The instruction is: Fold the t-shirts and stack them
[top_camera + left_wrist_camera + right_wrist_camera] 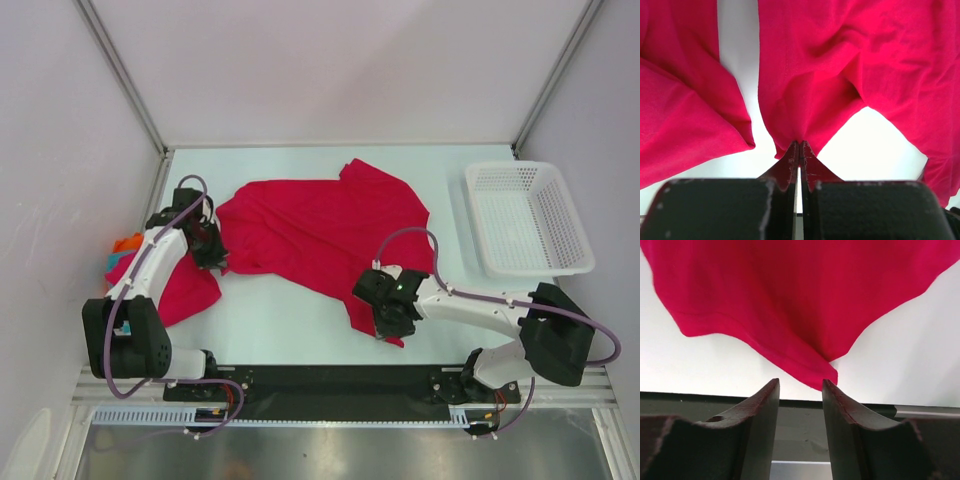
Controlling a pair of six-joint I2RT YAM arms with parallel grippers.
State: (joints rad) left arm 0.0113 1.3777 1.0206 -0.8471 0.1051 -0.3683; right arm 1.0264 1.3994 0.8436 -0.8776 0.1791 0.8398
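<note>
- The large crimson-red cloth t-shirt [325,230] lies crumpled and partly spread across the middle of the white table [290,320], its short sleeves bunched at the far and left sides
- A near corner of it trails toward the front edge of the table, on the right arm's side
- The left gripper [213,255] sits at this shirt's left edge
- In the left wrist view, the left gripper [799,150] has its fingers pressed together, with a fold of the large crimson-red cloth t-shirt [850,65] pinched between their tips, the cloth fanning out from the pinch
- The second crimson-red cloth t-shirt [185,285] lies in a heap at the left of the table, partly under the left arm; in the left wrist view [680,130] a strip of bare table parts it from the pinched shirt
- A small orange garment [127,242] and a small teal garment [113,261] lie at the far-left edge, touching the second shirt
- The right gripper [388,325] hovers over the trailing near corner
- In the right wrist view, the right gripper [800,385] has its fingers apart, and the pointed corner of the shirt [805,305] lies just beyond their tips, toward the right finger, unclamped
- A white plastic mesh basket [525,215] stands at the far right of the table, well apart from all the cloth
</note>
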